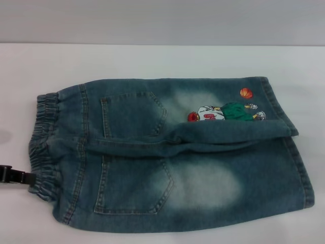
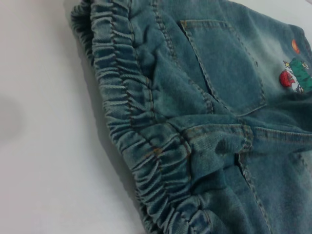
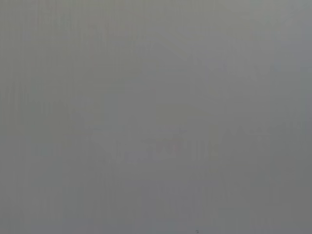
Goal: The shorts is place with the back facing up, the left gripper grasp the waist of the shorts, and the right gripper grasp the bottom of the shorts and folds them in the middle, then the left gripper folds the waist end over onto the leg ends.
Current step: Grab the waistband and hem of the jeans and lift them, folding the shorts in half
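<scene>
Head view: shorts (image 1: pixel 172 157) lie flat on white table (image 1: pixel 152 61), back up, both patch pockets showing, waist (image 1: pixel 43 147) at robot's left, leg ends (image 1: pixel 289 152) at robot's right. Far leg is folded/rumpled w/ its hem lying flat at the right end; cartoon figure (image 1: pixel 226 113) + orange basketball print (image 1: pixel 246 93) sit on that far leg near the hem. Near leg lies flatter, w/ a pale faded patch btwn pocket and hem.

L side: left gripper (image 1: pixel 15 176) pokes in at frame edge, black tip touching the near corner of the ruffled waistband. Can't tell if its fingers are spread or pinching the band, since only a short black bit shows.

Left wrist view: close on waist elastic, gathered and ruffled, w/ centre back seam and one pocket (image 2: pixel 224 68) beyond it; bit of the print at far edge. No fingers of its own visible here.

Right wrist view: plain grey, nothing to make out. Right gripper not seen in any view, so its finger state can't be told
</scene>
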`<action>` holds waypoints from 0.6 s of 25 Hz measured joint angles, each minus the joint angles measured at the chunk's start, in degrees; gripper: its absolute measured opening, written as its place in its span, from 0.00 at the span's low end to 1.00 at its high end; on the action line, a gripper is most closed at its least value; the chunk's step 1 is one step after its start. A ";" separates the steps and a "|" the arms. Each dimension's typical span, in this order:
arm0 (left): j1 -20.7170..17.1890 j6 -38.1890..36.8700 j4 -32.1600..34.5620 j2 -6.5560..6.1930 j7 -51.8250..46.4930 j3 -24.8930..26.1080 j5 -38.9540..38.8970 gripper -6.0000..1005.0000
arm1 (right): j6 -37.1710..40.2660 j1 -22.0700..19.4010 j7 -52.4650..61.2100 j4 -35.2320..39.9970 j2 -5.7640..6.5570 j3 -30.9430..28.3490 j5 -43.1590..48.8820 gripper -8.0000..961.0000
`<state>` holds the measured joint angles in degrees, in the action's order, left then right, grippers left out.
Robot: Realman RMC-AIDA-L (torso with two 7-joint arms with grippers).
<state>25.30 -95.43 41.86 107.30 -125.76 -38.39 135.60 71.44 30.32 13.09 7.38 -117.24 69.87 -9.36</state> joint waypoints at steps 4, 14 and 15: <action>-0.19 0.17 0.44 0.00 0.02 0.14 -0.06 0.03 | 0.00 0.00 0.00 0.00 0.00 0.00 0.05 0.56; -0.24 1.70 0.49 -0.23 -0.43 0.17 -0.11 0.03 | 0.01 0.00 0.00 0.00 0.00 0.00 0.12 0.56; -0.24 1.70 0.49 -0.23 -0.43 0.17 -0.11 0.03 | 0.01 0.00 0.00 0.00 0.00 0.00 0.12 0.56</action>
<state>25.07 -93.73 42.35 107.07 -126.19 -38.22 135.49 71.45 30.32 13.10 7.38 -117.24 69.87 -9.24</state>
